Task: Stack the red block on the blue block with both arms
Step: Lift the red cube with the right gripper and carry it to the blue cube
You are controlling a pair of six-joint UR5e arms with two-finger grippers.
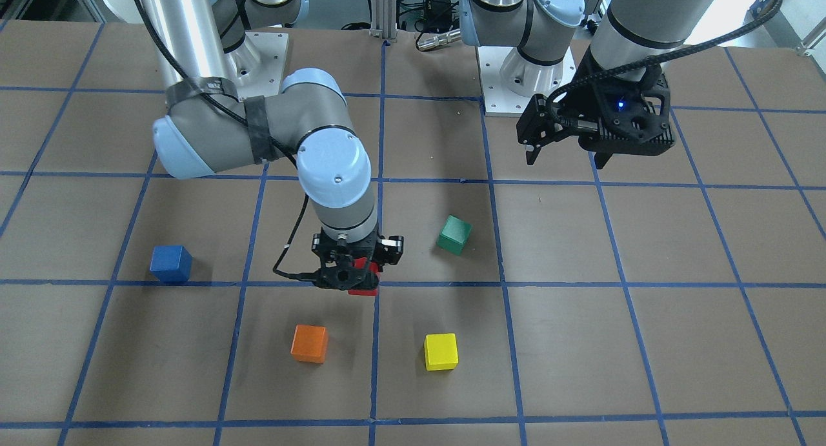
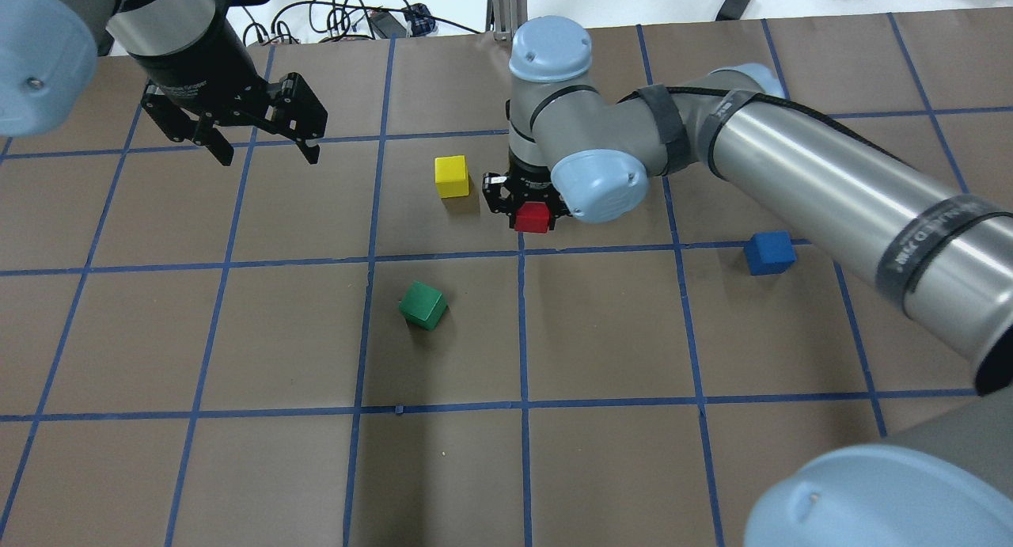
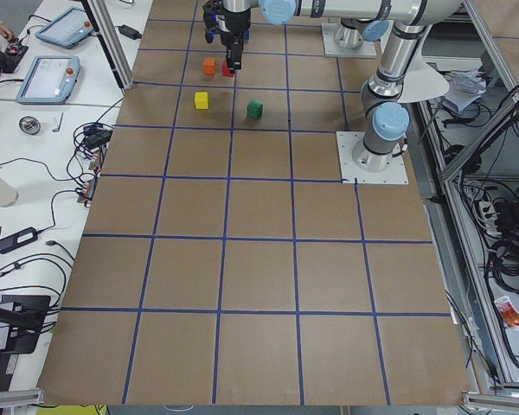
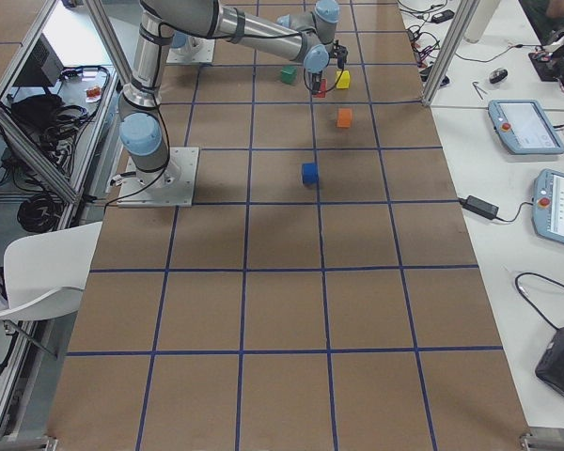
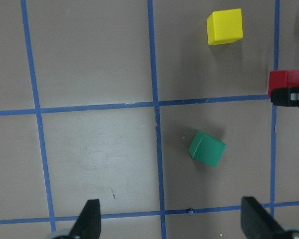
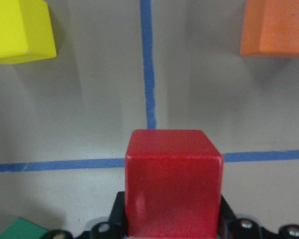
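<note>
The red block (image 2: 532, 217) sits between the fingers of my right gripper (image 2: 529, 208), which is shut on it near the table's middle. The block fills the bottom of the right wrist view (image 6: 173, 181) and also shows in the front view (image 1: 364, 286). It hangs clear of the table. The blue block (image 2: 769, 252) stands alone on the table, well to the right of it, and shows in the front view (image 1: 171, 264). My left gripper (image 2: 257, 147) is open and empty, held high over the far left.
A green cube (image 2: 423, 305) lies turned at an angle in front of the red block. A yellow cube (image 2: 451, 176) stands just left of the right gripper. An orange cube (image 1: 309, 343) stands beyond the red block, beside the yellow cube (image 1: 441, 352).
</note>
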